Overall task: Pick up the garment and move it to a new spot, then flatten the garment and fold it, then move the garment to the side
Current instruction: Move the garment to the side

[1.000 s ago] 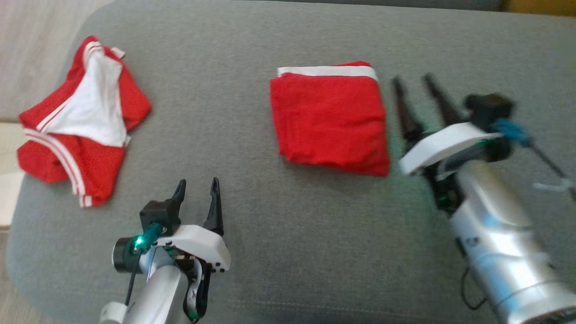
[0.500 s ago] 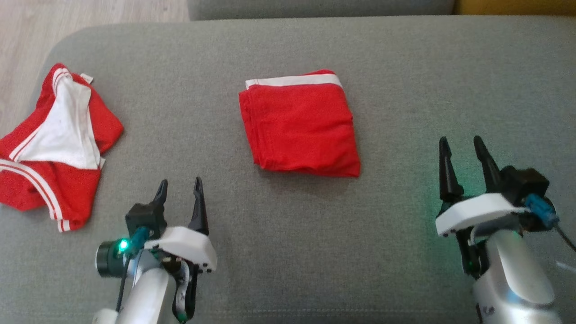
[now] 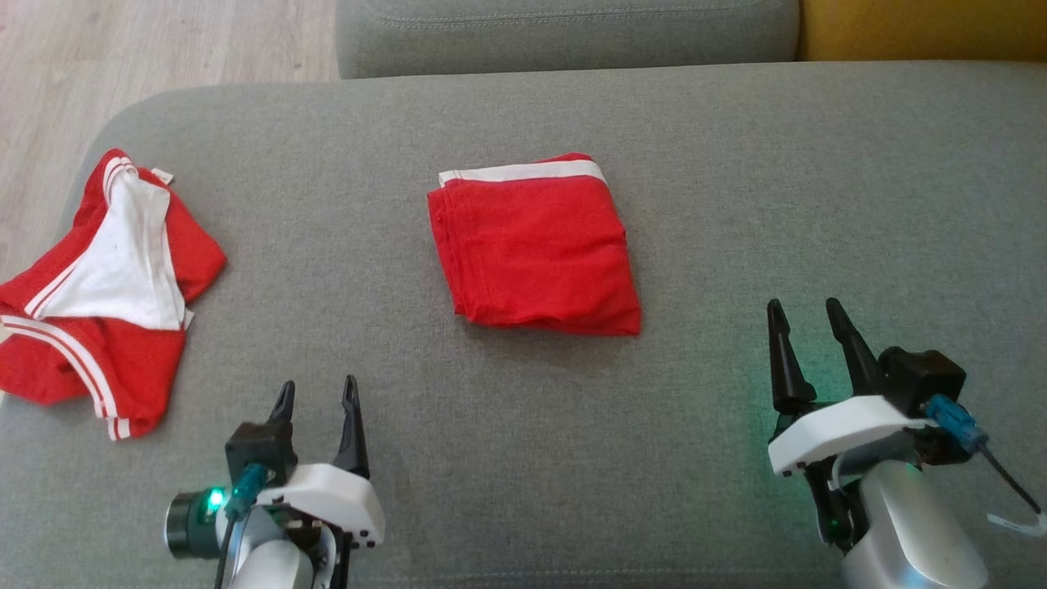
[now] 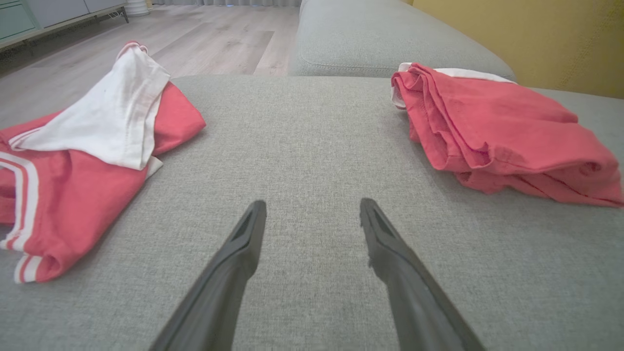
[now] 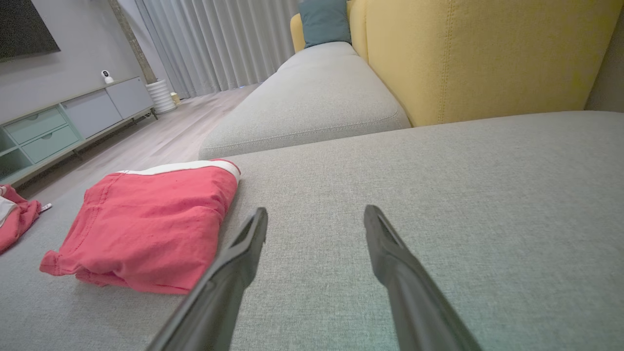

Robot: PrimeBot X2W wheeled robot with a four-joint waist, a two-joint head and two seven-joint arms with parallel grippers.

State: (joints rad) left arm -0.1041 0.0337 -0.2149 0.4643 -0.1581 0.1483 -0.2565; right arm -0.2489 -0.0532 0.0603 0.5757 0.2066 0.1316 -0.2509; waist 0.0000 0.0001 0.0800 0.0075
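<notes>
A crumpled red jersey [image 3: 123, 360] lies at the left edge of a grey sofa cushion [image 3: 736, 204]. Its long axis runs roughly front to back, and the narrow end, with a small white tag [image 3: 164, 174], points toward the back left corner. The white inside is turned up across the middle, and white striped trim curves along the left and front. To its right, near the front edge, the left gripper [image 3: 318, 383] points toward the back of the cushion, its two dark fingers spread wide and holding nothing, with bare fabric between them in the left wrist view. Mid-cushion sits the folded garment [image 3: 536, 254], a near-square red packet well apart from the jersey and both grippers. Its white-banded edge faces the back, the stacked folds show along its left side, and the whole packet is skewed slightly so its front right corner points toward the right gripper [image 3: 802, 304]. That gripper stands near the front edge on the right, also aimed toward the back, fingers wide apart and empty above bare cushion. Behind the cushion are wood floor [image 3: 164, 41], a second grey cushion [image 3: 564, 33] and a yellow backrest [image 3: 924, 29].
</notes>
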